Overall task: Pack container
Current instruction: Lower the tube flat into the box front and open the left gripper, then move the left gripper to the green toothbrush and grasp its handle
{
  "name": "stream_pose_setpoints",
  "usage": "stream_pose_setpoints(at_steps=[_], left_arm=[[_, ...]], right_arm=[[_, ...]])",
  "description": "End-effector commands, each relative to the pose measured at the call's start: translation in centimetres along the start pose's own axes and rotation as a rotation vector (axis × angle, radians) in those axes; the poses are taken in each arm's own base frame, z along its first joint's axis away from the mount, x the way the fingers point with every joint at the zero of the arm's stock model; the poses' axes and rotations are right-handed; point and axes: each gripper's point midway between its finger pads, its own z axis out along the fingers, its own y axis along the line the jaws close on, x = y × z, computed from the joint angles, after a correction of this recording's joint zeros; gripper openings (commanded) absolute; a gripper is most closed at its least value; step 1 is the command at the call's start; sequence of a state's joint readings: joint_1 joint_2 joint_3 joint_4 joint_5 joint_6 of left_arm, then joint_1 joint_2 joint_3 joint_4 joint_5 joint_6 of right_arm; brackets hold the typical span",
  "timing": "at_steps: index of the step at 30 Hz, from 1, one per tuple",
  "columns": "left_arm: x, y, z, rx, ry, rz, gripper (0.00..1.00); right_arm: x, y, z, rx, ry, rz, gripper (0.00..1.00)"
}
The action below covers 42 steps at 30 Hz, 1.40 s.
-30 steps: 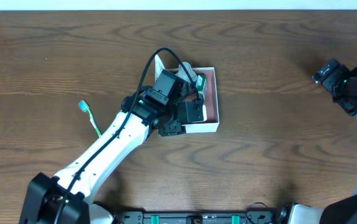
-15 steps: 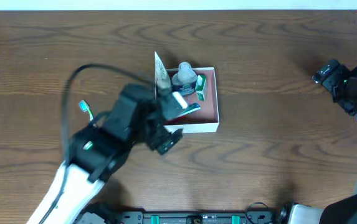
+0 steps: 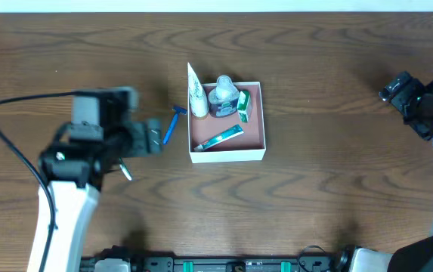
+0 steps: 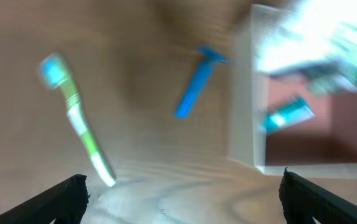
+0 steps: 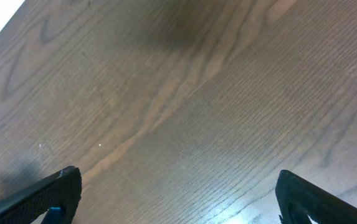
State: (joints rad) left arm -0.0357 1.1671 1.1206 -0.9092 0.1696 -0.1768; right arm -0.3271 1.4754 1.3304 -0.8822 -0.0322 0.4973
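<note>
1. Table point(image 3: 337, 174): dark brown wood with a strong grain.
2. Blue razor point(image 3: 172, 123): flat on the table, with its head toward the far edge and its handle angled near-left.
3. Toothbrush point(image 4: 78, 121): green-and-white handle, blue head. It lies on the table left of the razor, apart from it. The wrist view is blurred.
4. White tube point(image 3: 196, 92), pale-capped bottle point(image 3: 223, 94) and green-and-white item point(image 3: 243, 106): clustered to the right of the razor.
5. Teal tube point(image 3: 221, 137): lying diagonally, just nearer than the cluster.

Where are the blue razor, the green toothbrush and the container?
blue razor point(image 3: 170, 128): overhead view, middle of its handle.
green toothbrush point(image 4: 85, 137): left wrist view, green handle.
container point(image 3: 228, 156): overhead view, white front wall.
</note>
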Motion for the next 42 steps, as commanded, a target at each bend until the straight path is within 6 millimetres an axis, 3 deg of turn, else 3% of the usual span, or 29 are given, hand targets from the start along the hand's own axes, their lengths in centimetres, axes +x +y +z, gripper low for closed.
stream_pose_setpoints(at_steps=[1, 6, 13, 16, 20, 25, 32, 42], left_arm=[[0.0, 4.1, 1.8, -0.103, 0.050, -0.302, 0.98], [0.9, 6.9, 5.0, -0.165, 0.163, -0.363, 0.98], [2.9, 8.3, 9.8, -0.211, 0.322, -0.387, 0.98], [4.1, 8.8, 11.6, -0.228, 0.390, -0.400, 0.84], [5.4, 9.3, 13.4, -0.245, 0.460, -0.408, 0.81], [6.2, 9.7, 14.4, -0.259, 0.496, -0.411, 0.81], [6.5, 11.7, 14.1, -0.357, 0.487, -0.397, 0.81], [7.6, 12.2, 15.2, -0.347, 0.476, -0.379, 0.64]], right_arm=[[-0.5, -0.1, -0.3, 0.002, -0.015, 0.014, 0.99], [-0.5, -0.1, -0.3, 0.002, -0.015, 0.014, 0.99], [-0.5, -0.1, -0.3, 0.002, -0.015, 0.014, 0.99], [-0.5, -0.1, -0.3, 0.002, -0.015, 0.014, 0.99], [-0.5, -0.1, -0.3, 0.002, -0.015, 0.014, 0.99], [-0.5, -0.1, -0.3, 0.002, -0.015, 0.015, 0.99], [-0.5, -0.1, -0.3, 0.002, -0.015, 0.014, 0.99], [-0.5, -0.1, -0.3, 0.002, -0.015, 0.014, 0.99]])
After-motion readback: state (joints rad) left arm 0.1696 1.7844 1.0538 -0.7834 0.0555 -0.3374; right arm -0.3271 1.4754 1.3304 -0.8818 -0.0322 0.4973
